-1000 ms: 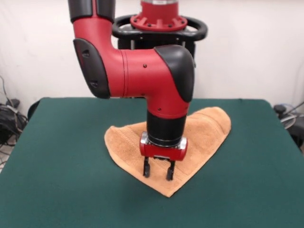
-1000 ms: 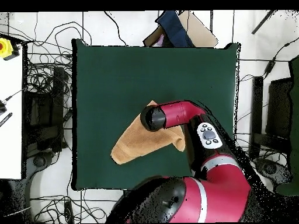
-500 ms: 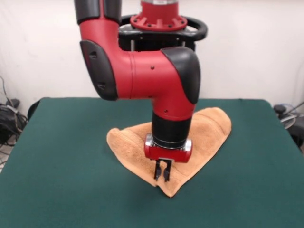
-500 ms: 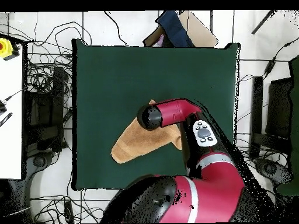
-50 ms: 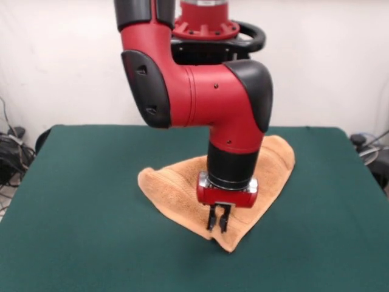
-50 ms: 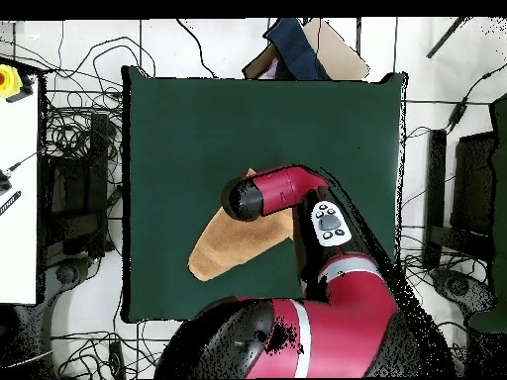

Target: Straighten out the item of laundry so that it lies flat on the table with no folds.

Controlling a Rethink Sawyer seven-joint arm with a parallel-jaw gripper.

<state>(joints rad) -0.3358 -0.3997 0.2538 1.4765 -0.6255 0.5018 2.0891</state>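
Front view: folded terry towel (image 5: 182, 191), roughly triangular

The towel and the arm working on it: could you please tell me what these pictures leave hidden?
- Front view: the arm hides the middle of the towel, so folds there cannot be judged.
- Overhead view: the arm's wrist covers the gripper and the towel's upper corner.
- Either view: the towel's tag cannot be found.
- Front view: the shut fingers meet the towel, but how much cloth they pinch is unclear.

A robotics lab; a red arm (image 5: 200, 103) on a pedestal stands at a green felt surface (image 6: 198, 129); tangled cables (image 6: 74, 129) cover the tiled floor (image 6: 436, 59).
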